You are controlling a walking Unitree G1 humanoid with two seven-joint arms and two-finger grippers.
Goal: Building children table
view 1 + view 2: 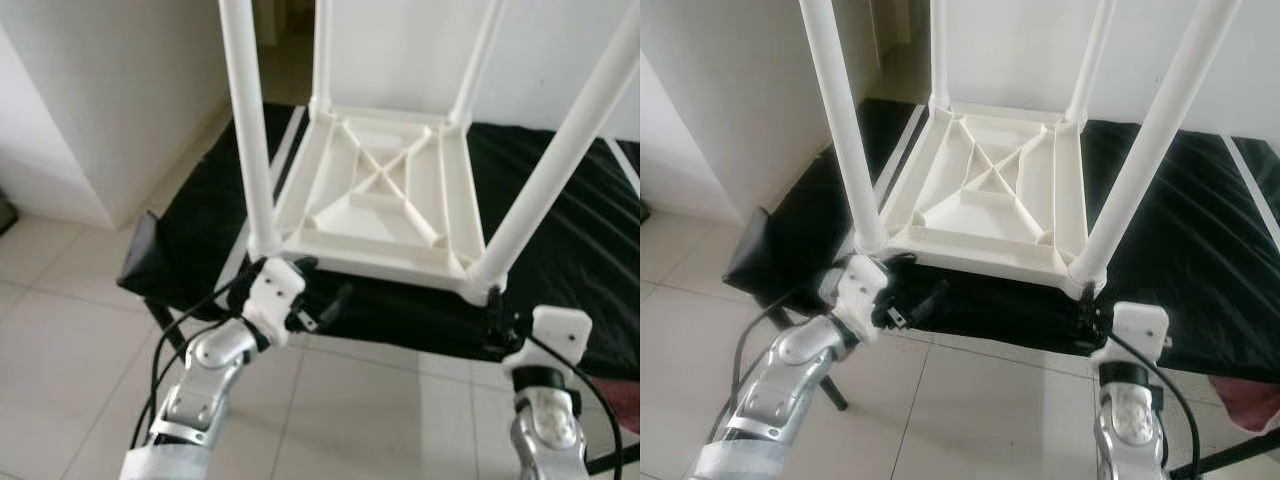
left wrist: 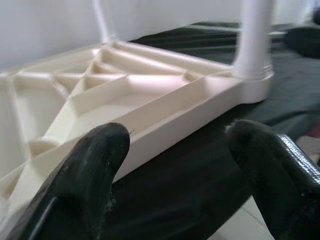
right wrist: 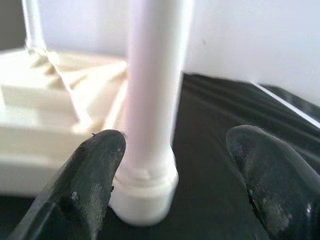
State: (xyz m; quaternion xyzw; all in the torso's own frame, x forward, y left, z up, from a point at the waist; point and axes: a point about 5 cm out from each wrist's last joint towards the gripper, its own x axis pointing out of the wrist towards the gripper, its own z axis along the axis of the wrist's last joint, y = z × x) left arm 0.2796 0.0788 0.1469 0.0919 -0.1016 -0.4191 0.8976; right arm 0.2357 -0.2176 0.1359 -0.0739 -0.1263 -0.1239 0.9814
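Status for you: table (image 1: 375, 195) looks basically assembled. It's upside down on the black bench (image 1: 590, 230), top face down, ribbed underside up. All 4 legs are seated in their corner sockets and point straight up, so each leg's long axis is vertical. Near-left leg (image 1: 248, 130) and near-right leg (image 1: 565, 150) rise out of the near corners; the far two stand at the back by the wall. The top's long axis runs away from you, near edge sitting close to the bench's front edge.

Left end effector (image 1: 318, 308): just below and in front of the near-left corner, fingers spread wide, holding nothing. Wrist cam looks along the table's near rim toward the other near corner socket; fingertip (image 2: 95, 165) is close to the rim, but contact can't be confirmed.

Right end effector (image 1: 1088, 318): at the near-right corner, also wide open, empty. Wrist cam has the leg base and socket (image 3: 145, 190) between the fingers, no touch visible.

My read on what's left: can't tell if the legs are fully pushed home, so maybe a seating check on the near corners, then flip the table onto its feet. Flipping needs grip on both near corners; you've got neither yet.
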